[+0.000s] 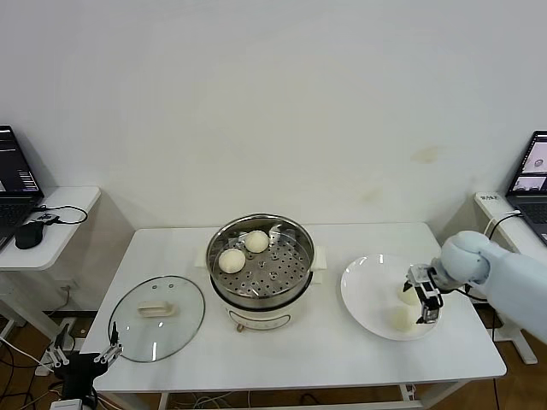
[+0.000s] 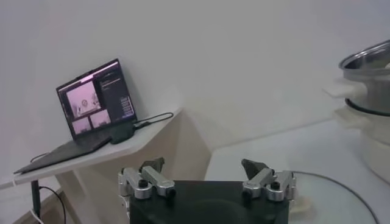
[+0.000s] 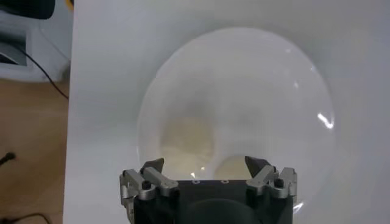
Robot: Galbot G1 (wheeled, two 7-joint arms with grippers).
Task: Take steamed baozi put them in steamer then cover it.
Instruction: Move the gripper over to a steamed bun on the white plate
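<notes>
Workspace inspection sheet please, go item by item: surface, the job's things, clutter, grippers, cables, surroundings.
Surface: white table.
Job's things: two baozi in the steamer, two baozi on the white plate; glass cover lies flat on the table left of the steamer.
Clutter: nothing seen.
Grippers: right gripper open above the plate's baozi, holding nothing; left gripper open, held raised at the table's front-left corner.
Cables: cable on the left side desk; more on the floor beneath.
Surroundings: left laptop, mouse, right laptop, white wall.
</notes>
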